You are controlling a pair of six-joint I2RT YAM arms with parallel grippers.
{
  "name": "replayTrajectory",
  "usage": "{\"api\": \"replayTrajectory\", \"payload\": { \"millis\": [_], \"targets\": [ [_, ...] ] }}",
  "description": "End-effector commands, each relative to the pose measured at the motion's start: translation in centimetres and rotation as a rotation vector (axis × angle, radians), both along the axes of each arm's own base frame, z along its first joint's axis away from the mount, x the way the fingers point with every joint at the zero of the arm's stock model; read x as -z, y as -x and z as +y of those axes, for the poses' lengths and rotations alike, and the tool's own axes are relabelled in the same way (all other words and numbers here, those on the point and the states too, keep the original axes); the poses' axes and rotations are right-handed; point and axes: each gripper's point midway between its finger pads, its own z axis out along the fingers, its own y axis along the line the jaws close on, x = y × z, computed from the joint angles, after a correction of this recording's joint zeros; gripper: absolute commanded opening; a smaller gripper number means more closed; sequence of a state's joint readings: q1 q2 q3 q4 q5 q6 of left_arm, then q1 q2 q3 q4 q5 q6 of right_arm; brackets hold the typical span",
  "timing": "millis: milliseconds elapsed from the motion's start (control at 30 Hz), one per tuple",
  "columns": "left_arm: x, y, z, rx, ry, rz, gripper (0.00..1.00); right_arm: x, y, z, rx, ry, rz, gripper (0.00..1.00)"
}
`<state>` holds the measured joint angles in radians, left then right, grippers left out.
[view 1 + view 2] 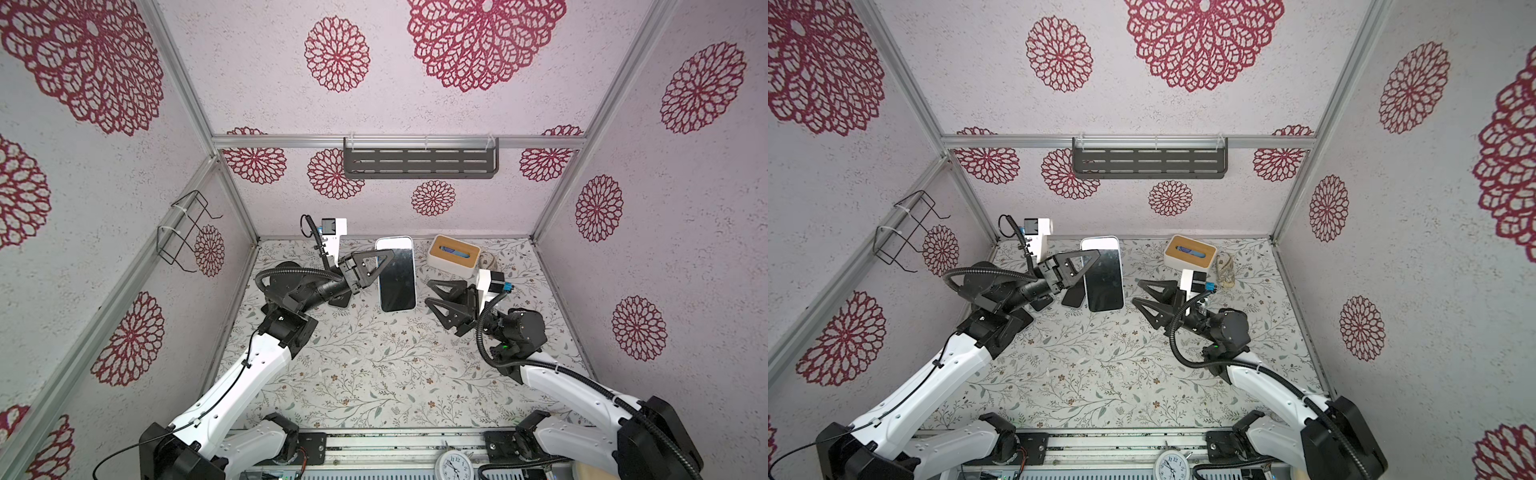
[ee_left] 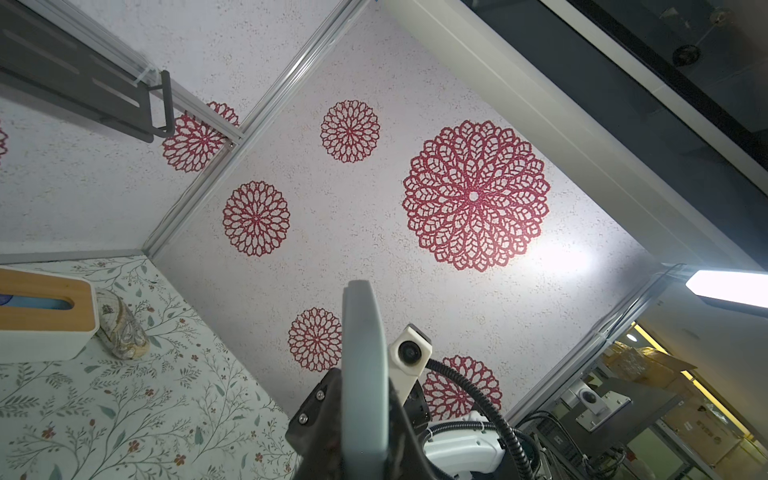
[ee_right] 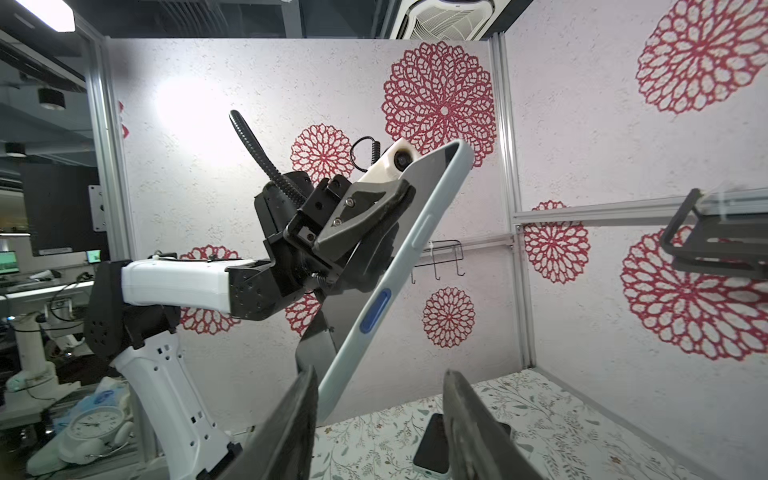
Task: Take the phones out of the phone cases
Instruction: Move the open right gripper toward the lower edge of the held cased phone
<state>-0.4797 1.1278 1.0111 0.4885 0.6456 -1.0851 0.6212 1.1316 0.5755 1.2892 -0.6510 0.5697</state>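
My left gripper (image 1: pixel 388 254) is shut on a pale blue phone case (image 1: pixel 395 240) and holds it tilted above the table's far middle. The phone (image 1: pixel 399 286) shows as a dark glossy face inside the case's rim in both top views (image 1: pixel 1106 291). In the right wrist view the case (image 3: pixel 399 266) shows its side edge with a blue button, and the left gripper (image 3: pixel 405 189) clamps its upper part. My right gripper (image 1: pixel 427 292) stands open just right of the case's lower end, nothing between its fingers (image 3: pixel 305 399).
A second dark phone-shaped slab (image 3: pixel 432 446) with a pale edge lies flat on the table left of the case. A wood-topped tissue box (image 1: pixel 453 255) and a patterned pouch (image 1: pixel 1225 270) sit at the far right. A clock (image 1: pixel 453 465) stands at the front edge.
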Motion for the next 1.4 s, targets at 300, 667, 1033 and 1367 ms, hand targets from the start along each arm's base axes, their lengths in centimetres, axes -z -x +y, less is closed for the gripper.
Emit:
{"api": "replayTrajectory", "payload": {
  "millis": [300, 667, 1033, 1367],
  "targets": [
    [-3.0, 1.3, 1.0, -0.025, 0.09, -0.144, 0.0, -2.7, 3.6, 0.6, -0.152, -0.108, -0.063, 0.32],
    [-3.0, 1.2, 1.0, -0.026, 0.104, -0.143, 0.0, -2.9, 4.0, 1.0, -0.217, -0.118, -0.062, 0.28],
    [-3.0, 1.1, 0.7, -0.015, 0.109, -0.144, 0.0, -2.8, 3.8, 1.3, -0.233, -0.121, -0.058, 0.28],
    [-2.9, 1.0, 0.5, -0.01, 0.111, -0.144, 0.0, -3.1, 3.9, 1.4, -0.233, -0.121, -0.082, 0.19]
  ]
}}
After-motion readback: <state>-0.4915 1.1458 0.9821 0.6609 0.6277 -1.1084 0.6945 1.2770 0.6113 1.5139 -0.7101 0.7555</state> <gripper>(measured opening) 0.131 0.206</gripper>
